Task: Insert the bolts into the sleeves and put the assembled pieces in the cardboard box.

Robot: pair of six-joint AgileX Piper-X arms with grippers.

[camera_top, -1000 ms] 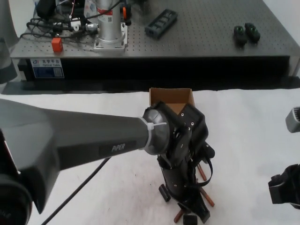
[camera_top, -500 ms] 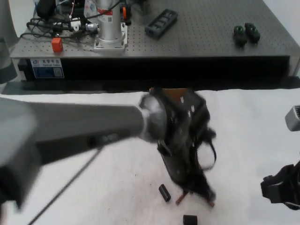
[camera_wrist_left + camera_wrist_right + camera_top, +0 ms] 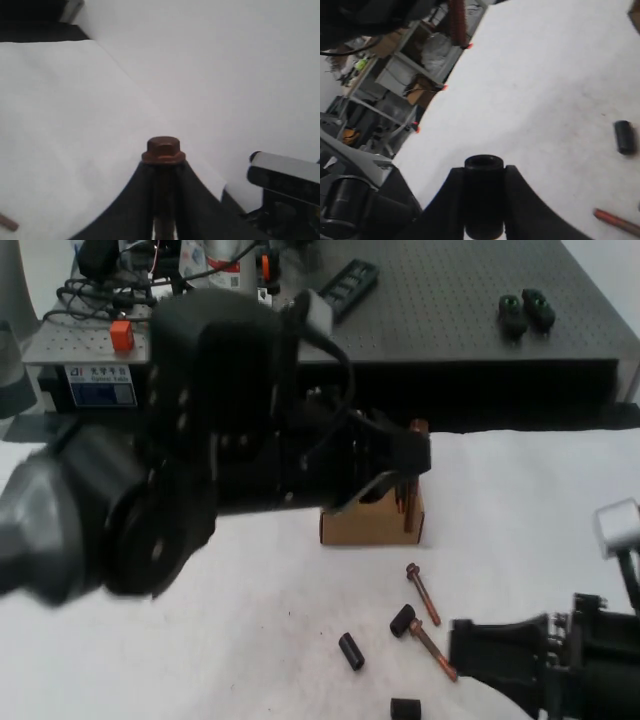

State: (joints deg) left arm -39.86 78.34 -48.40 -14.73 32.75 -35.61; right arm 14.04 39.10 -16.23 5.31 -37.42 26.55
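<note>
Fingers (image 3: pixel 132 205) of the left gripper (image 3: pixel 163 172) grip a copper bolt (image 3: pixel 163 151) by its shank, head outward, held up beside the cardboard box (image 3: pixel 365 528); the right gripper (image 3: pixel 483 172) grips a black sleeve (image 3: pixel 483 197), bore facing out. On the white tabletop (image 3: pixel 200 640), loose bolts (image 3: pixel 422 593) and sleeves (image 3: pixel 351 651) lie near the box. Insertion likely calls for shank and bore aligned on one axis, then a slow push

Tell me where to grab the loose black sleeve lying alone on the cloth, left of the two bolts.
Probably take the black sleeve across its middle, coming straight down from above, fingers either side of its length. It lies on its side on the white cloth, nothing touching it, so both flanks look free.
</note>
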